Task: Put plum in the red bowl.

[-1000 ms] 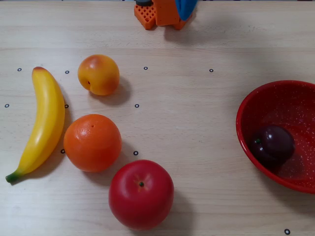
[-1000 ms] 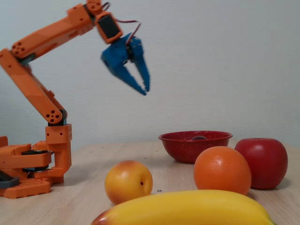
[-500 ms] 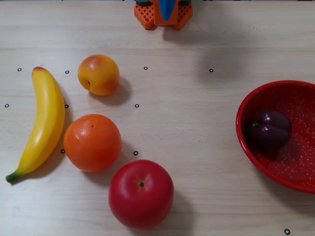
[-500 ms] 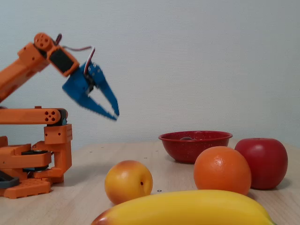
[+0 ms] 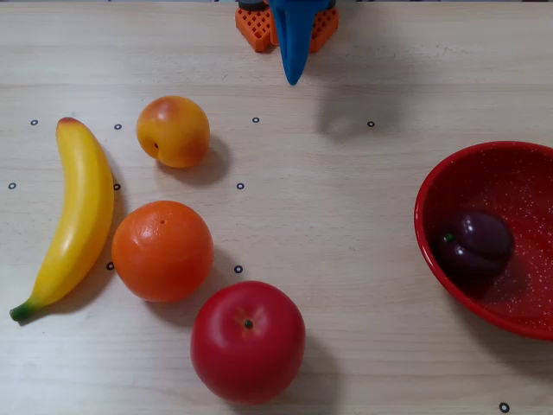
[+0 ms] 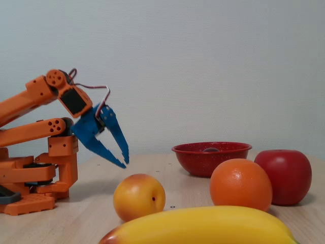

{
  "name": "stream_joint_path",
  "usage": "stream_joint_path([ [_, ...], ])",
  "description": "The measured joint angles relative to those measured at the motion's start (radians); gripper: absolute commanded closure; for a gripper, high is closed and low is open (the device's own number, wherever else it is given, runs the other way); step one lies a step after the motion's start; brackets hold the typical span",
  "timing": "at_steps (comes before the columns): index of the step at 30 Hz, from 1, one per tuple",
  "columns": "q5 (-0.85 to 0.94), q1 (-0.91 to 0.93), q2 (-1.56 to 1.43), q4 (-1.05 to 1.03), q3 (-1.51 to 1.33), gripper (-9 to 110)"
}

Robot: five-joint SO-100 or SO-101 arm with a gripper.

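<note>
The plum [image 5: 473, 243] — small, glossy, dark maroon, with a crease — lies inside the red bowl [image 5: 449, 281] at the right edge of the overhead view, towards the bowl's left wall. The tabletop [image 5: 328, 216] is pale wood grain dotted with small black marks; behind it stands a plain light wall [image 6: 213, 66]. The blue tool [image 6: 123, 162] hangs closed, holding nothing, at the top centre of the overhead view — bare tabletop lies between it and the bowl.

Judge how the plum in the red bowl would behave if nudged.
The plum looks round and glossy, so it would probably roll and slip easily. The red bowl has sloping walls, so it would likely settle back toward the bottom.
</note>
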State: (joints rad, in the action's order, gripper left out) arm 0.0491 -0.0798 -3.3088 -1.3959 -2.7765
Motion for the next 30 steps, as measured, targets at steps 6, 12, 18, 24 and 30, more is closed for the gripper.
stream_joint_path([
  [6, -0.032, 0.0, 0.0, 0.161, -0.16, 102],
  [12, -0.037, -0.002, -0.002, 0.382, -0.259, 102],
  [18, -0.038, -0.002, -0.002, 0.495, -0.356, 102],
  [24, -0.041, -0.002, -0.002, 0.506, -0.37, 102],
  [30, -0.061, -0.002, -0.002, 0.506, -0.37, 101],
])
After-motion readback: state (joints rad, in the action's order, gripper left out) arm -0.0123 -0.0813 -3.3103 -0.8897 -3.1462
